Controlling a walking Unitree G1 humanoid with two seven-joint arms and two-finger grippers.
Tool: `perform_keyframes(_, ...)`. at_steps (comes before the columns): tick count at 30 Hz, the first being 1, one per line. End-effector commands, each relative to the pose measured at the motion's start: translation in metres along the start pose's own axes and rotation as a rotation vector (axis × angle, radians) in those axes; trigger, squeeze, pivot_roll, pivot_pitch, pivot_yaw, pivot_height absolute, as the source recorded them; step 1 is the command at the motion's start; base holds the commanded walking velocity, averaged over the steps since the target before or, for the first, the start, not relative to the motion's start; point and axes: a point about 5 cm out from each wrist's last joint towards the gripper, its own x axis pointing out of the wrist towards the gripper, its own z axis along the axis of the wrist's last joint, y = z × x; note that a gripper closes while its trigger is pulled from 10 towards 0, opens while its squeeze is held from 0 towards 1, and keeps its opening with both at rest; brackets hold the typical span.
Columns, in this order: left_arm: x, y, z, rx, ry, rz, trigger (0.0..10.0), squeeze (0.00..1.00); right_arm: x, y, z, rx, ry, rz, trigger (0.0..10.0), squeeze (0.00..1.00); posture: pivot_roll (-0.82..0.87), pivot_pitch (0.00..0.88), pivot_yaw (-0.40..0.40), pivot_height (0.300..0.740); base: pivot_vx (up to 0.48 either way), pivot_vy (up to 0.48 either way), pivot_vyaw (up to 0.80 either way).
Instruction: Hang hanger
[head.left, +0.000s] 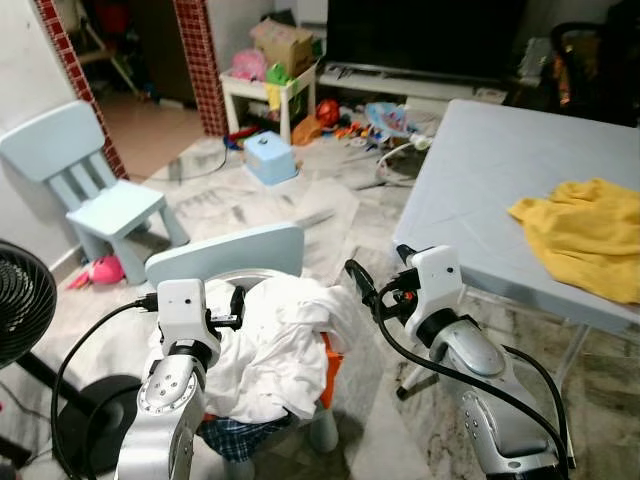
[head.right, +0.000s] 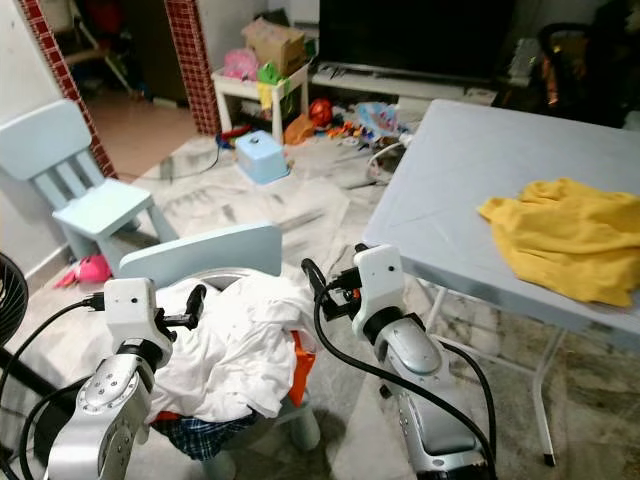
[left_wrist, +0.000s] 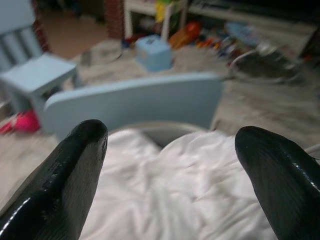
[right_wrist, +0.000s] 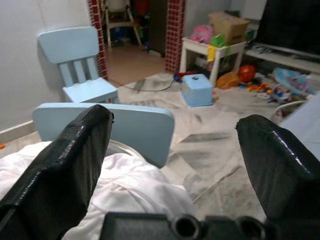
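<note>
**No hanger in sight — left gripper poised over the laundry chair, right one beside it**

No hanger can be made out in these pictures, so which way it lies from either gripper, and how its long axis runs, cannot be told. If it is here at all, my guess is that it sits buried in the crumpled white cloth heap (head.left: 275, 350) piled on the near pale blue child's chair (head.left: 225, 255), with an orange item (head.left: 332, 372) and a checked fabric (head.left: 240, 432) poking out beneath.

The left gripper (left_wrist: 172, 165) hovers just over the near left side of the heap, fingers spread wide and holding nothing. The right gripper (right_wrist: 175, 150) hangs at the heap's right edge — also wide apart and empty, pointing left across the chair back. Both are near the pile; neither is plainly nearer to the hanger.

To the right stands a grey folding table (head.left: 470, 180) with a crumpled yellow cloth (head.left: 585, 245) on it. Far left sits a second pale blue chair (head.left: 90, 190); a black fan (head.left: 25, 300) stands at the near left.
</note>
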Motion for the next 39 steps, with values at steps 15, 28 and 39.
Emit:
perform_keyframes(15,0.017,0.007,-0.018,0.092,0.255,-0.105,10.0,0.0,-0.029,-0.009,0.002,-0.012,0.014,-0.073,10.0,0.0,-0.11,0.058,0.01,0.74,0.0,0.0,0.0)
perform_keyframes(28,0.033,-0.011,-0.028,0.102,0.33,-0.188,10.0,0.0,-0.083,-0.027,-0.003,-0.021,0.155,-0.15,10.0,0.0,-0.18,0.148,-0.008,0.74,0.0,0.0,0.0)
perform_keyframes(39,0.061,-0.029,-0.036,0.149,0.351,-0.238,10.0,0.0,-0.096,-0.021,0.004,-0.038,0.199,-0.144,10.0,0.0,-0.27,0.187,-0.02,0.74,0.0,0.0,0.0)
